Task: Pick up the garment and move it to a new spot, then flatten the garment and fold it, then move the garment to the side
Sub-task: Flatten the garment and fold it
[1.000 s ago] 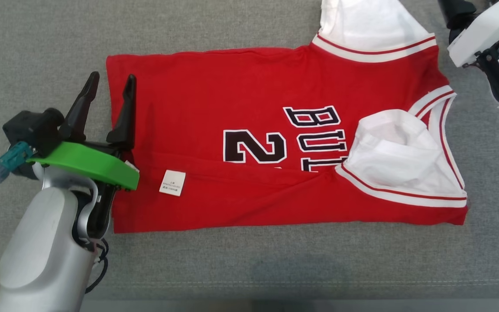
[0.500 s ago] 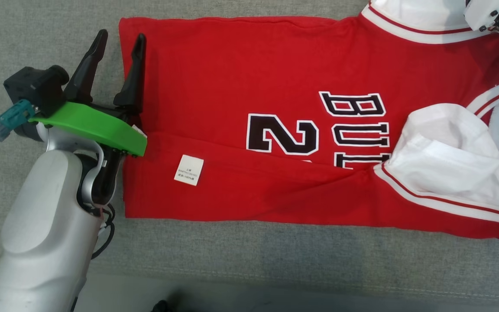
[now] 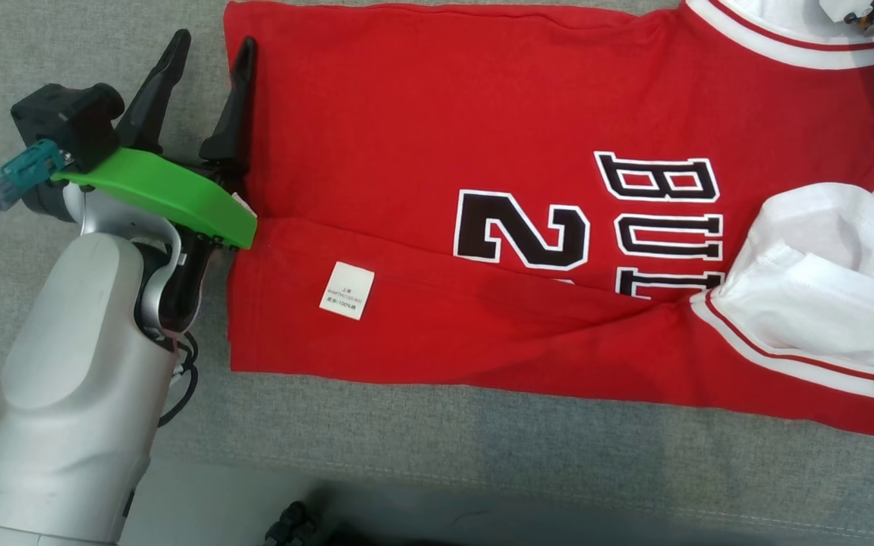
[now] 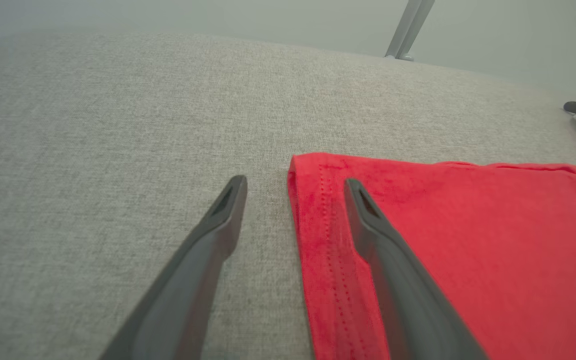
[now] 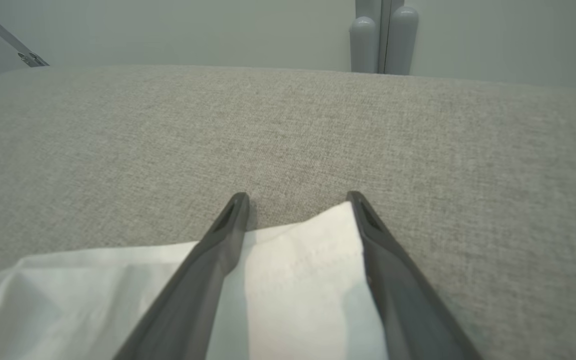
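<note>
Between the left gripper's (image 3: 215, 38) wide-open, empty jaws, head view: the hem (image 3: 238, 318) of the red basketball jersey (image 3: 437, 114), flat on grey upholstery (image 3: 482, 462). Framing has tightened since a second ago; the camera moved, the jersey did not. Left wrist view: one finger above the hem, the other outside it. Right wrist view: right gripper (image 5: 298, 196), open and empty, straddles the white sleeve (image 5: 293, 260). Both ends seem set for pinching a fold.

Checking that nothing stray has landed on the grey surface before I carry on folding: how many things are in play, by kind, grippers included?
Garments: 1, the red jersey
Sewn-in labels: 1, the white tag
Grippers: 2, the left gripper and the right gripper, both open
Total: 4
</note>
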You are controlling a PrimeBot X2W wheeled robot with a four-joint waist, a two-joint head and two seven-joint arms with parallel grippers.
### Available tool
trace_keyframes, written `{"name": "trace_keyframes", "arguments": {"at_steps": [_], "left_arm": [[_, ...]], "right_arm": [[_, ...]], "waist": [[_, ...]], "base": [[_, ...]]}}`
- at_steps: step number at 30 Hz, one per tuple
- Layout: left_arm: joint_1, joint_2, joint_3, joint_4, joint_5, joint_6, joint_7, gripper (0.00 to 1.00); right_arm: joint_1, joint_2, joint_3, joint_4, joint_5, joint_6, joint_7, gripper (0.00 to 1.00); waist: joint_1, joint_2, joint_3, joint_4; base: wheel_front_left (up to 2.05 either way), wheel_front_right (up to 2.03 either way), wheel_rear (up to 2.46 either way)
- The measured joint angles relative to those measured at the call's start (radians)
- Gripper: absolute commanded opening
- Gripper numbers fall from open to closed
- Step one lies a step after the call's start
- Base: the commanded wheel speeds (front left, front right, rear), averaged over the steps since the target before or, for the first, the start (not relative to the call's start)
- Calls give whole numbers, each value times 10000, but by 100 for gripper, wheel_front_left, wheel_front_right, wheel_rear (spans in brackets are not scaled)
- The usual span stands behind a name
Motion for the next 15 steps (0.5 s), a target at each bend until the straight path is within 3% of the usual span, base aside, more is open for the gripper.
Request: {"name": "trace_keyframes", "arguments": {"at_steps": [6, 8, 12, 13, 15], "left_arm": [[-342, -138, -86, 364, -19, -84, 155, 100], [-425, -180, -58, 583, -81, -98, 224, 100], [-595, -213, -13, 972, -326, -173, 332, 100], [-673, -211, 0, 1091, -328, -173, 355, 100], [-776, -209, 36, 1239, -372, -178, 372, 100]], "right_arm": [[-171, 186, 117, 159, 184, 0, 105, 100], [-224, 274, 211, 161, 265, 0, 178, 95], [-317, 422, 462, 125, 466, 0, 280, 98], [-318, 449, 502, 117, 525, 0, 280, 90], [-325, 508, 602, 88, 594, 0, 284, 49]], "waist": [[0, 0, 0, -75], [0, 0, -2, -116], [0, 0, 3, -204], [0, 0, 6, -227], [0, 0, 8, -272]], "base": [[0, 0, 0], [0, 0, 0], [0, 0, 0], [0, 0, 0], [0, 0, 0]]}}
